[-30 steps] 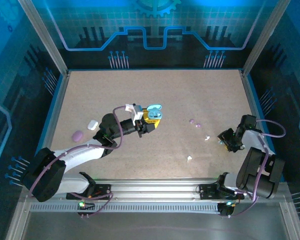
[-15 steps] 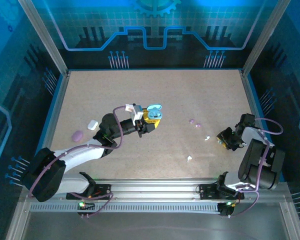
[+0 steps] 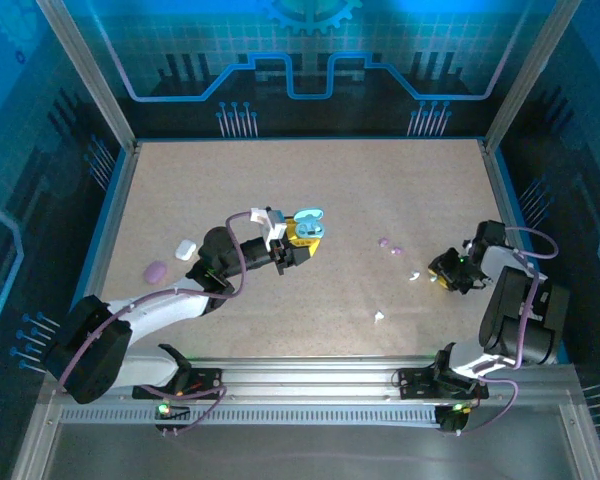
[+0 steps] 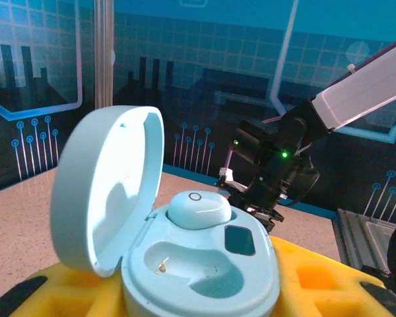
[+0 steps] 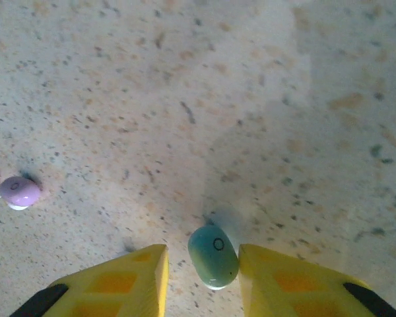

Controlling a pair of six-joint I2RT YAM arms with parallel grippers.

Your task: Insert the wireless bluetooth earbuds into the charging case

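Right claw (image 5: 202,264) of mine sits slightly parted astride the pale blue earbud (image 5: 213,256), bottom centre of its wrist view, nearer one finger (image 5: 290,284), so an uneven pinch could flick it away before it reaches the open case (image 4: 142,277) clamped in my left claw (image 4: 198,302).

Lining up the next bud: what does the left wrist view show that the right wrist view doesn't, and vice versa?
Left wrist: the pale blue oval charging case, lid up, held in the left gripper, with one seated pale blue earbud and the other well empty. Right wrist: a loose pale blue earbud lying between the open yellow fingers of the right gripper, and a purple earbud off to the left. Both: the speckled beige tabletop and yellow fingers.
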